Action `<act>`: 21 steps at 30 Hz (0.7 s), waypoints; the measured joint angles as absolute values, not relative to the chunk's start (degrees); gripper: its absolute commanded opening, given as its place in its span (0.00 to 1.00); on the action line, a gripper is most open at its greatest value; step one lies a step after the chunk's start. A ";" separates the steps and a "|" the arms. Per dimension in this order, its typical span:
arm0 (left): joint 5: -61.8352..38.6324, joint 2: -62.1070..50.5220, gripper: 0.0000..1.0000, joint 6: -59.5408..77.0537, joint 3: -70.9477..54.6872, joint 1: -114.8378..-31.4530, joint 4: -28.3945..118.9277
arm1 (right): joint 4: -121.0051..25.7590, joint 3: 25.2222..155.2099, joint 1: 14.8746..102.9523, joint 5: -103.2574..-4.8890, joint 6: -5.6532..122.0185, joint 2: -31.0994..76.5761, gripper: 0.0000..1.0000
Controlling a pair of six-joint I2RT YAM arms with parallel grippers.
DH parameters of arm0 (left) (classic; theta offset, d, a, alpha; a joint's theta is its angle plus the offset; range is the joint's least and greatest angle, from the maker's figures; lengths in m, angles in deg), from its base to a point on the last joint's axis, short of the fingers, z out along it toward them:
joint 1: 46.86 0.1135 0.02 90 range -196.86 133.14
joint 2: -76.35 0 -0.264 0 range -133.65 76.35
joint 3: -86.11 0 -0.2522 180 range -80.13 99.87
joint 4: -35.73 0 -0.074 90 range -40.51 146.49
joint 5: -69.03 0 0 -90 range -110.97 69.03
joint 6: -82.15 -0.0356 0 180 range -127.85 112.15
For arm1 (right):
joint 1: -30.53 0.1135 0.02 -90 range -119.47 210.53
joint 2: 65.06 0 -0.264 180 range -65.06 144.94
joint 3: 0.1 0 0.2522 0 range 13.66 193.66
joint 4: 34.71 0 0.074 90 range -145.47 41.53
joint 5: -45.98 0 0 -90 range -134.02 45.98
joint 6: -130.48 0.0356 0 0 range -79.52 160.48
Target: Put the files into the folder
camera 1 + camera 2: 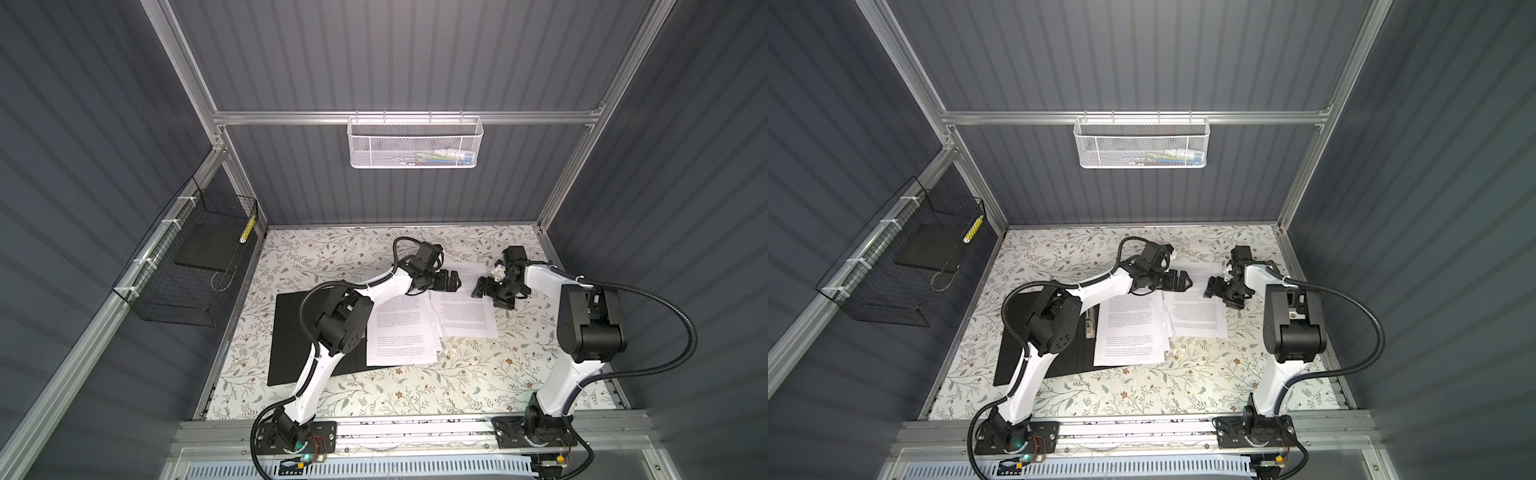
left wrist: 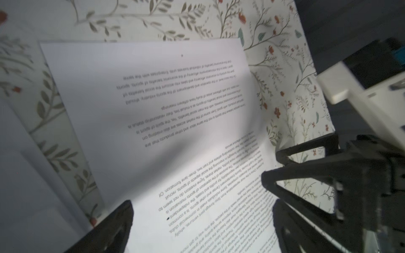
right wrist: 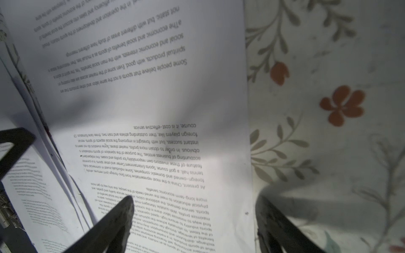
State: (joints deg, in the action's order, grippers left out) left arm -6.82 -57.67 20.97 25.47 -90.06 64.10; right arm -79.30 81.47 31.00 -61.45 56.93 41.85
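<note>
The files [image 1: 399,318] lie loosely fanned near the middle of the floral surface [image 1: 415,395]. Several printed sheets overlap at slightly different angles, one slid off toward 3 o'clock and another reaching toward 12 o'clock. The folder [image 1: 291,332] lies open and flat at 9 o'clock of them, black inside up, partly hidden by the left arm [image 1: 332,320]. Its metal clip [image 1: 1089,328] sits just beside the sheets' 9 o'clock edge, and whether any part of the folder lies under the paper cannot be told. Both end effectors are at the 12 o'clock end of the pile, their tips facing each other, near but apart. The left end effector [image 1: 455,282] points toward 3 o'clock with its jaws spread fully wide and nothing between them; the files lie directly below it and stretch away toward 6 o'clock. The right end effector [image 1: 478,289] points toward 9 o'clock, its jaws also spread wide and gripping nothing. In its wrist view one finger [image 3: 122,216] is over the printed text and the other is over the bare surface just past the sheet's edge, so it straddles that edge. The left fingers are clear above the paper; whether the right fingers touch it cannot be told.
</note>
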 measured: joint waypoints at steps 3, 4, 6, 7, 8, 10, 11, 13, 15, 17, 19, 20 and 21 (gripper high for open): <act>-8.00 -58.21 0.99 20.97 25.71 -90.34 65.74 | -79.30 82.09 31.00 -61.89 56.93 42.29 0.84; -8.15 -58.21 0.99 20.97 25.78 -90.34 66.13 | -79.35 82.20 31.00 -61.91 56.93 42.35 0.84; -8.33 -58.21 0.99 20.97 25.78 -90.32 66.50 | -79.37 82.26 31.00 -62.02 56.93 42.42 0.83; -8.31 -58.21 0.99 20.99 25.78 -90.32 66.50 | -79.37 82.26 31.00 -62.02 56.93 42.48 0.83; -8.31 -58.21 0.99 21.08 25.62 -90.32 66.31 | -79.37 82.28 31.00 -62.30 56.93 42.53 0.83; -8.13 -58.12 0.99 21.21 25.01 -90.32 65.56 | -79.35 82.35 30.98 -63.40 56.93 42.59 0.83; -7.89 -57.91 0.99 21.32 24.36 -90.32 64.62 | -79.32 82.35 30.96 -63.97 56.93 42.64 0.83; -7.41 -57.47 0.99 21.38 23.18 -90.32 63.11 | -79.15 82.35 30.93 -65.76 56.93 42.81 0.83; -7.00 -56.94 0.99 21.41 21.82 -90.32 61.61 | -78.36 82.35 30.93 -68.42 57.02 43.21 0.83; -6.78 -56.55 1.00 21.38 20.71 -90.32 60.21 | -77.29 82.35 30.93 -71.57 57.45 43.64 0.83; -6.62 -56.35 1.00 21.38 20.18 -90.32 59.62 | -75.83 82.15 30.93 -74.39 58.13 43.93 0.83; -6.56 -56.29 0.99 21.38 19.96 -90.32 59.35 | -74.60 81.69 30.87 -76.14 58.55 43.84 0.83; -6.54 -56.22 0.99 21.38 19.83 -90.32 59.16 | -73.58 81.23 30.83 -77.54 59.01 43.71 0.83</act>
